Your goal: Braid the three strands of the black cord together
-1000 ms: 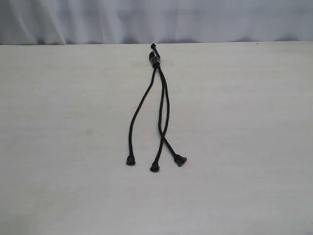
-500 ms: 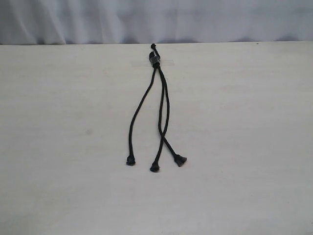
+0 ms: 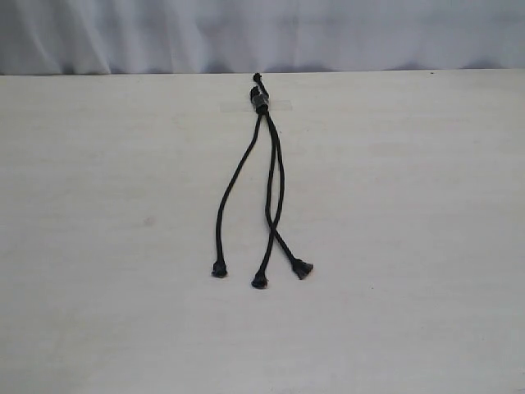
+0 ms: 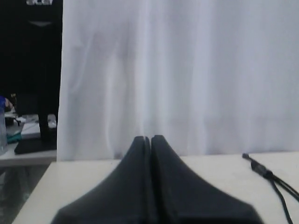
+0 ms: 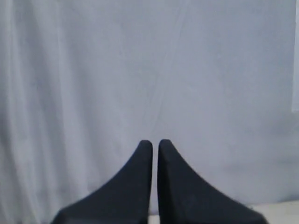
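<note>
Nearest me, the left gripper [image 4: 150, 138] and right gripper [image 5: 155, 142] are both clenched, grasping nothing. On the table [image 3: 410, 246], the three strands [image 3: 220, 215] lie unbraided, with their flared tips toward 6 o'clock and the right two crossing. The black cord [image 3: 261, 103] is knotted at 12 o'clock, by the far edge.

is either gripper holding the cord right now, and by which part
Nothing is held. The left gripper and the right gripper are both shut on nothing, and the black cord lies free on the table.

Black cord [image 4: 263, 171] mostly beyond the left wrist view's edge
</note>
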{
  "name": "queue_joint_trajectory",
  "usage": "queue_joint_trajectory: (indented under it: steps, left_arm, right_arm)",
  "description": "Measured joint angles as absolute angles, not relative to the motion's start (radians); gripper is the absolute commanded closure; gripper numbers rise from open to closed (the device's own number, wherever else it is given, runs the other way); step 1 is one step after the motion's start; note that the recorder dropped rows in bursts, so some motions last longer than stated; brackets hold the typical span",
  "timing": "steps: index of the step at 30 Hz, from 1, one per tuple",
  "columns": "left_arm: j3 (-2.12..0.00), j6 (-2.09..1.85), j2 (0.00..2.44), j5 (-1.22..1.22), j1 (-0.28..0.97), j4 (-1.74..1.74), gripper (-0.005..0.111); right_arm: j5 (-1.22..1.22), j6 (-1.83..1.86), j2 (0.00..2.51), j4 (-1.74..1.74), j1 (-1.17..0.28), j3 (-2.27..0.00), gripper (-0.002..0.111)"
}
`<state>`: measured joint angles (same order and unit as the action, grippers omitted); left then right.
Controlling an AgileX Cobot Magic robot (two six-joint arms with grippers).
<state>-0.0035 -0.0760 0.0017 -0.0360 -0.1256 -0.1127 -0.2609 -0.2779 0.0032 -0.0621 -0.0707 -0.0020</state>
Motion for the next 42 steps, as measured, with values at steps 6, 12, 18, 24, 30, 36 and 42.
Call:
queue_joint_trajectory:
  steps: [6, 12, 18, 24, 30, 36, 42]
  left_arm:
    - [-0.003, -0.076, 0.002, -0.145, -0.126, -0.113, 0.107]
    - [-0.005, -0.076, 0.004, -0.15, -0.126, -0.113, 0.107]
    - [-0.157, -0.076, 0.224, -0.043, -0.163, -0.113, 0.107]
    - [-0.455, -0.076, 0.633, 0.207, -0.172, -0.113, 0.107]
    - [-0.727, -0.076, 1.028, 0.579, -0.172, -0.113, 0.107]
    - [-0.841, -0.076, 1.284, 0.692, -0.172, -0.113, 0.107]
    - [-0.842, -0.076, 1.373, 0.727, -0.172, -0.155, 0.107]
  right_arm:
    - [-0.373, -0.28, 0.003, -0.062, -0.067, -0.002, 0.104]
    - [-0.373, -0.269, 0.003, -0.062, -0.067, -0.002, 0.104]
    - [-0.063, -0.251, 0.147, -0.079, -0.067, -0.165, 0.104]
    - [0.224, -0.249, 0.496, -0.075, -0.067, -0.425, 0.104]
    - [0.405, -0.247, 0.889, -0.077, -0.067, -0.602, 0.104]
    - [0.445, -0.247, 1.242, -0.069, -0.067, -0.725, 0.104]
    - [0.53, -0.117, 1.494, 0.035, -0.1, -0.861, 0.104]
